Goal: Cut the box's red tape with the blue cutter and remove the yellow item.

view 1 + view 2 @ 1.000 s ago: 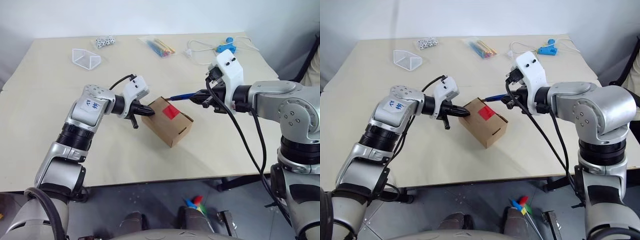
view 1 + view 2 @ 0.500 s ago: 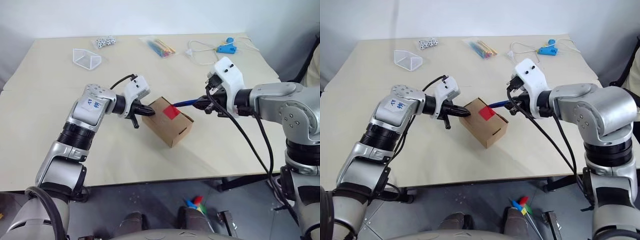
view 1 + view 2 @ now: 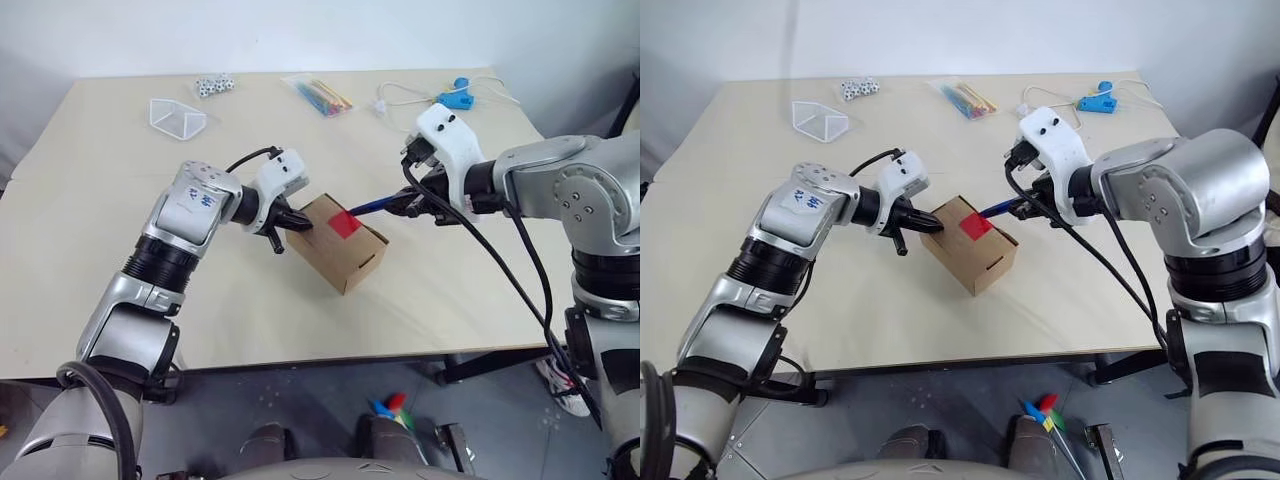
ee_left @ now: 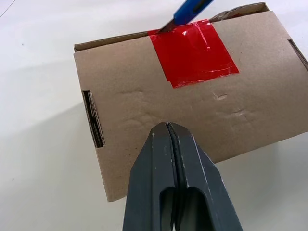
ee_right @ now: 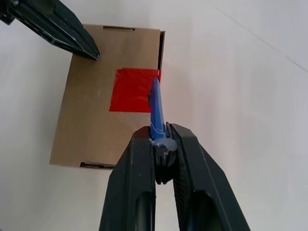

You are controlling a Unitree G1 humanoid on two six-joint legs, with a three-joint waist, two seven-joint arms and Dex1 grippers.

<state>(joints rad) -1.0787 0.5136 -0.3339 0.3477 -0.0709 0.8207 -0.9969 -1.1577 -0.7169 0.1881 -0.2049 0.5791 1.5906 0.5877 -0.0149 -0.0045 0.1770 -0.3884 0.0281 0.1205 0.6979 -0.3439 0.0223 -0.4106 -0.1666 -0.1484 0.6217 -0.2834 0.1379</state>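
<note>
Worktop [image 3: 120,240]: pale beige surface carrying all items listed.

Box [image 3: 330,255]: brown cardboard carton, flaps closed, near the middle of the worktop, turned at an angle to its edges; slot cut-outs on two side faces.

Red tape [image 4: 192,52]: bright red rectangular patch on the box's top face, reaching the top edge farthest from the left gripper.

Blue cutter [image 5: 156,108]: slim dark-blue tool, tip resting at the edge of the red tape where it meets the box's edge.

Right gripper [image 5: 161,144]: fingers clenched around the rear of the blue cutter, held above the worktop on the box's right side.

Left gripper [image 3: 296,224]: fingers pressed fully together, holding nothing; tips at the box's left top edge, opposite the cutter.

Clear plastic container [image 3: 176,116]: transparent, toward the far left corner of the worktop.

Dice [image 3: 213,85]: small white cluster with dark spots, at the far edge, just beyond the clear container.

Bag of coloured sticks [image 3: 320,95]: clear packet near the middle of the far edge.

Light-blue tool [image 3: 452,96]: with white cord looped beside it, toward the far right corner.
</note>
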